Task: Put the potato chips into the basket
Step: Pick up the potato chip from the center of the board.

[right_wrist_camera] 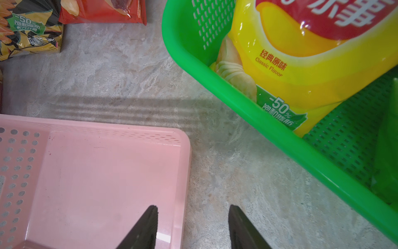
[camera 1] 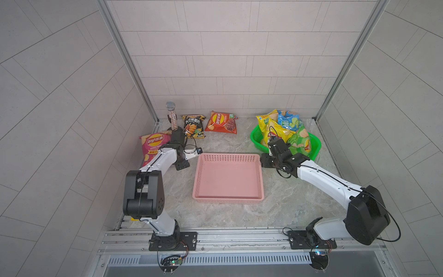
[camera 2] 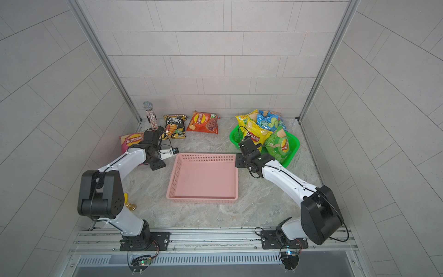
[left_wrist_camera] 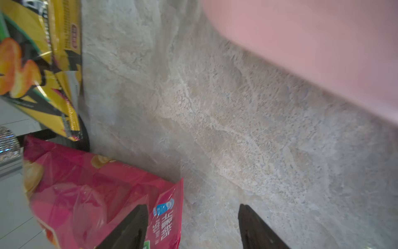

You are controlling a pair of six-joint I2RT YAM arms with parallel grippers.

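Observation:
An empty pink basket [camera 1: 227, 179] [camera 2: 203, 178] sits mid-table. Potato chips lie around it: a magenta bag [camera 1: 152, 146] [left_wrist_camera: 86, 194] at the left, a black bag [camera 1: 193, 126] and an orange-red bag [camera 1: 221, 122] at the back. Yellow [camera 1: 275, 130], blue [camera 1: 288, 121] and green [camera 1: 300, 142] bags fill a green basket [camera 1: 255, 136] [right_wrist_camera: 237, 97] at the right. My left gripper [left_wrist_camera: 191, 207] [camera 1: 178, 163] is open, one finger over the magenta bag's corner. My right gripper [right_wrist_camera: 193, 207] [camera 1: 266, 162] is open and empty, straddling the pink basket's right rim [right_wrist_camera: 185, 172].
A glittery microphone [camera 1: 171, 117] stands on its base at the back left, close to the black bag and my left wrist. Tiled walls close in the table on three sides.

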